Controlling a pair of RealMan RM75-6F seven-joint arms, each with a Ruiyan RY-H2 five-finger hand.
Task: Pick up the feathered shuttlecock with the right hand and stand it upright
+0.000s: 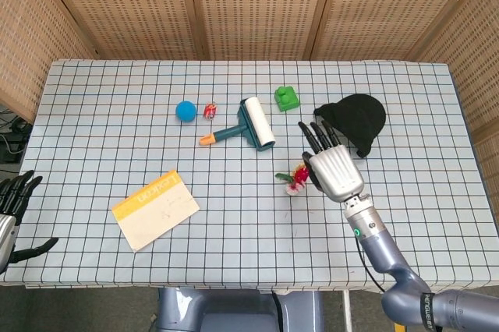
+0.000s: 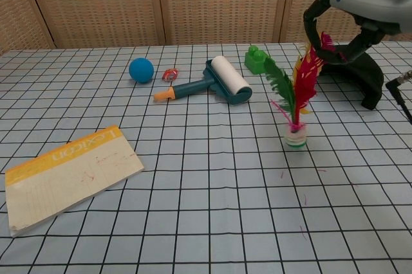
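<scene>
The feathered shuttlecock (image 2: 296,103) stands upright on the checked tablecloth, its white and green base (image 2: 296,139) down and its red, green and yellow feathers pointing up. My right hand (image 2: 357,0) hovers over it, fingers curved down around the feather tips, and seems to hold them. From the head view the shuttlecock (image 1: 296,179) shows just left of the right hand (image 1: 331,170). My left hand (image 1: 12,206) hangs off the table's left front edge, fingers spread and holding nothing.
A black cap (image 1: 355,120) lies right behind the right hand. A lint roller (image 1: 248,125), a green block (image 1: 286,97), a blue ball (image 1: 185,111) and a small red item (image 1: 209,111) lie further back. A yellow-edged notebook (image 1: 154,209) sits front left.
</scene>
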